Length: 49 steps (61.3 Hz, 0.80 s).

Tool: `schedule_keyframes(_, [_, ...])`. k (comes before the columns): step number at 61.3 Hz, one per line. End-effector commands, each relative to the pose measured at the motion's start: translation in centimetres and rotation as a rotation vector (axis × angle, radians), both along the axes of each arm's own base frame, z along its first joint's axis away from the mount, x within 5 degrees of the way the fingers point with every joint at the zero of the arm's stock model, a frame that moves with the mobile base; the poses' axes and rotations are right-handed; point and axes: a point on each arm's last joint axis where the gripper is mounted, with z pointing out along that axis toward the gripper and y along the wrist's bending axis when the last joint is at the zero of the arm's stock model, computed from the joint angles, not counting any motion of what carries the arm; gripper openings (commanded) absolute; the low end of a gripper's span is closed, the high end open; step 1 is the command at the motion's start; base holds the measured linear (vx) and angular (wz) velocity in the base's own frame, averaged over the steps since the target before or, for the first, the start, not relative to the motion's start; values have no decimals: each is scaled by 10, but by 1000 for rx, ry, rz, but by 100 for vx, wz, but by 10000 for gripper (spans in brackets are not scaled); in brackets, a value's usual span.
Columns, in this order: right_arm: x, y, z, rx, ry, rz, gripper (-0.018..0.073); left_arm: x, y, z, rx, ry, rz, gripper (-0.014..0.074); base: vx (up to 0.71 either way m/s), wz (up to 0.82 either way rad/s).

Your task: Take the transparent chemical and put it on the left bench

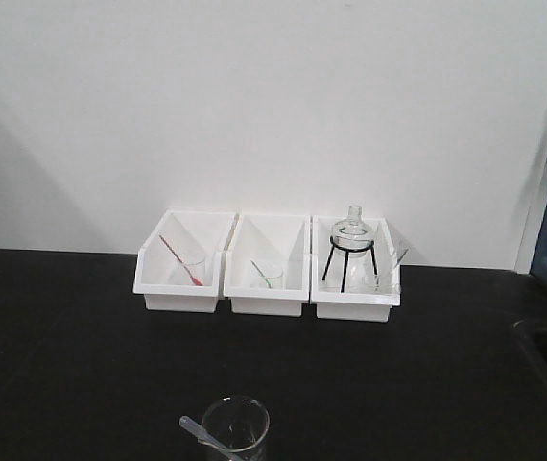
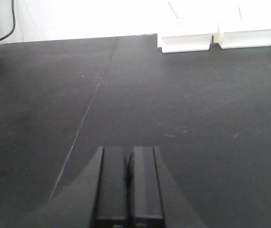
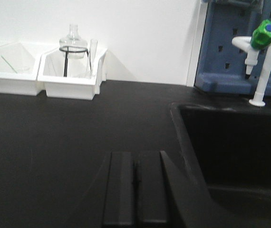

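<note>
The transparent chemical [image 1: 200, 431], a thin clear pipette, leans in a small glass beaker [image 1: 236, 429] at the front edge of the matte black left bench [image 1: 62, 336] in the front view. Three white bins stand along the white wall: the left bin [image 1: 179, 265] holds a red-tipped pipette, the middle bin [image 1: 270, 269] a green-tipped one. My left gripper [image 2: 128, 153] is shut and empty, low over bare benchtop. My right gripper [image 3: 135, 156] is shut and empty, beside the sink. Neither gripper shows in the front view.
The right bin [image 1: 355, 279] holds a glass flask [image 3: 73, 40] on a black tripod stand and a clear tube. A black sink [image 3: 235, 142] is sunk in at the right, with a blue pegboard [image 3: 226, 47] and a green-capped tap [image 3: 265, 33] behind it.
</note>
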Motion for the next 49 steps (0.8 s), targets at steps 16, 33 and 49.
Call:
schedule_keyframes(16, [1, 0, 1, 1, -33, -3, -8, -1, 0, 3, -14, -81, -1, -3, 0, 0])
schedule_keyframes(33, [1, 0, 1, 1, -33, -3, -8, -1, 0, 3, -14, -81, -1, -3, 0, 0])
schedule_keyframes(49, [1, 0, 1, 1, -33, -3, -8, -1, 0, 3, -14, -81, -1, -3, 0, 0])
